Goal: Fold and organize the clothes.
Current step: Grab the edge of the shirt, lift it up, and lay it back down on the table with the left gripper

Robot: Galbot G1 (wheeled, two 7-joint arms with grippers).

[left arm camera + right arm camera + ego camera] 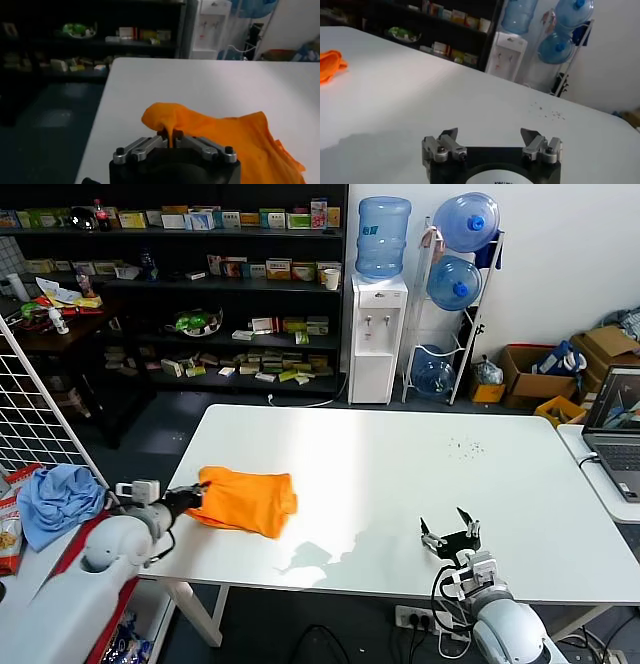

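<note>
The orange T-shirt (246, 501) lies bunched in a rough fold on the white table (400, 474) near its front left corner. My left gripper (194, 497) is at the shirt's left edge, shut on a pinch of the orange fabric; the left wrist view shows the fabric (220, 135) pulled down between the closed jaws of my left gripper (171, 140). No lettering shows on the shirt. My right gripper (451, 534) is open and empty above the table's front right part, far from the shirt. In the right wrist view my right gripper (490, 136) stands open, with the shirt (330, 65) at the left edge.
A light blue cloth (58, 499) lies on a side surface left of the table. A laptop (615, 424) stands on a desk at the right. Shelves (200, 284), a water dispenser (377, 334) and bottle rack stand behind. Small dark specks (465, 447) lie on the table's far right.
</note>
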